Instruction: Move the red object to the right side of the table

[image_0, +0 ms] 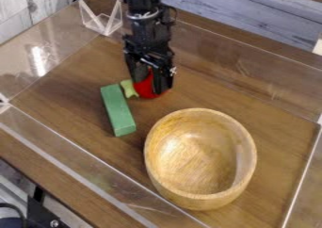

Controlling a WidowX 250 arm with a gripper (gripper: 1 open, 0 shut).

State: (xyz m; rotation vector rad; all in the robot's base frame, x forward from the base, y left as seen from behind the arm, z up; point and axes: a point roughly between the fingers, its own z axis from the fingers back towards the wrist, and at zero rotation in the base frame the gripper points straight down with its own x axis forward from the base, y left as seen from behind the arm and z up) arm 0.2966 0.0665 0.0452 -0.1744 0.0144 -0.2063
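Table (75, 72), green block (120, 110) beside red object (150, 85)

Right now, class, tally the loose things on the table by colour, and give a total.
Red: 1, the red object, between the open gripper's fingers
Green: 1, the green rectangular block
Light wood: 1, the wooden bowl
Total: 3

Soft, even daylight; glare on the clear plastic walls (51, 53); low resolution.

Open gripper (150, 79) around red object (149, 84)
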